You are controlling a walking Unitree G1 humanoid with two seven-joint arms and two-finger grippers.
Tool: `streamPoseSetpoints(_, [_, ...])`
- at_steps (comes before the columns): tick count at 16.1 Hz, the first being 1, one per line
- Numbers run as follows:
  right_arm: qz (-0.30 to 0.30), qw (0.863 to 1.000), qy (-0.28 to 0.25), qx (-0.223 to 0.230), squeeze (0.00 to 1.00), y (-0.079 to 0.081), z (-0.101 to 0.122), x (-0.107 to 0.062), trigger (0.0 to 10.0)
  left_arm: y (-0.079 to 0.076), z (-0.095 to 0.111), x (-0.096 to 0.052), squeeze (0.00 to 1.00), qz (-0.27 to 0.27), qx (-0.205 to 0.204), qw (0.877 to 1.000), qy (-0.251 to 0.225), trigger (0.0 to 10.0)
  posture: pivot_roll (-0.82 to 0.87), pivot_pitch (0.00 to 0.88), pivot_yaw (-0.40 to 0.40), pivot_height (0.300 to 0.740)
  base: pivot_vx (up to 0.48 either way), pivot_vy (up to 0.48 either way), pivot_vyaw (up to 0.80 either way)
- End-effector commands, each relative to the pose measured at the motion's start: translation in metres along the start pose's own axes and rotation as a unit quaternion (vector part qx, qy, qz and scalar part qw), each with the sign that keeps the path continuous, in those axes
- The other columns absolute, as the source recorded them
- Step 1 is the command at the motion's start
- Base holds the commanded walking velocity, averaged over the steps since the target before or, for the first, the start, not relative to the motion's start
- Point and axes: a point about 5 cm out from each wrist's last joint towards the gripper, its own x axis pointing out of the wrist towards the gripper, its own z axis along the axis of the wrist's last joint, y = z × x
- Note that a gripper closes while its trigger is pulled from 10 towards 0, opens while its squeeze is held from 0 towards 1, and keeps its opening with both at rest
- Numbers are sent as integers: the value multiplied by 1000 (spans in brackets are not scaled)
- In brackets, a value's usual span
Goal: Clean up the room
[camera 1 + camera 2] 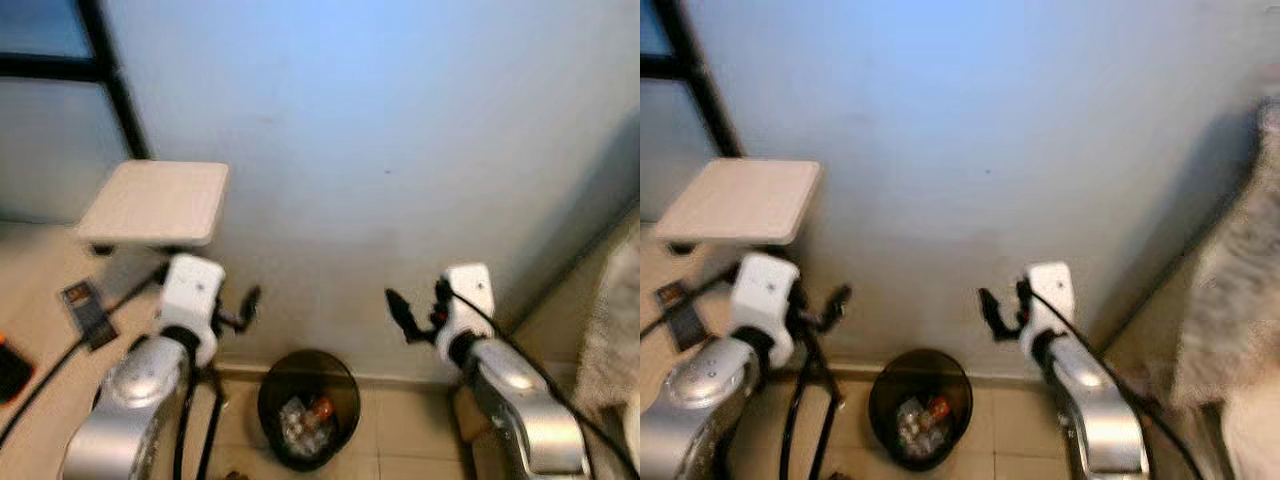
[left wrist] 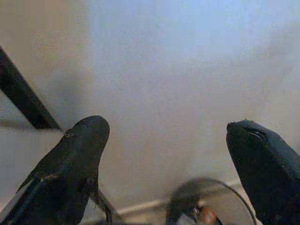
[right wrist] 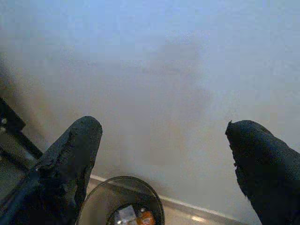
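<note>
A black round waste bin (image 1: 308, 406) stands on the floor against the pale wall, with crumpled wrappers and an orange-red scrap inside. My left gripper (image 1: 243, 308) hangs above and to the left of the bin, open and holding nothing. On the other side my right gripper (image 1: 412, 312) is held above and to the right of the bin, also open and bare. In the wrist views the fingers (image 2: 77, 159) (image 3: 70, 159) stand wide apart, with the bin (image 3: 123, 206) below them.
A small beige side table (image 1: 155, 202) stands at the left by a dark window frame (image 1: 110, 75). A flat dark card (image 1: 88, 312) and a black and orange object (image 1: 10, 366) lie on a light table top at the left. Black cables (image 1: 195, 420) trail down. Light fabric (image 1: 615, 310) fills the right edge.
</note>
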Motion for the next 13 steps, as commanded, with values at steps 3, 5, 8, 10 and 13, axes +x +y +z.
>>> streamPoseSetpoints(3, [-27,1000,5,9,0,-5,-5,-4,10000,0,-4,-4,0,21,-9,1000,11,10000,-82,0,-39,740,0,0,-788])
streamPoseSetpoints(5, [-30,998,30,48,0,-10,-22,0,10000,0,-2,-2,0,14,0,1000,4,10000,-84,0,-31,740,0,0,-781])
streamPoseSetpoints(8, [-36,998,34,38,0,-15,-32,7,10000,0,-1,4,0,9,-7,1000,9,10000,-87,0,-23,740,0,0,-781])
streamPoseSetpoints(10, [-34,999,16,38,0,-10,-14,2,10000,1,-1,5,0,6,-14,1000,12,10000,-88,0,-20,740,0,0,-763])
streamPoseSetpoints(13, [-28,998,13,52,0,-8,-10,1,10000,4,-2,7,0,11,-2,1000,12,10000,-91,0,-19,740,0,0,-760])
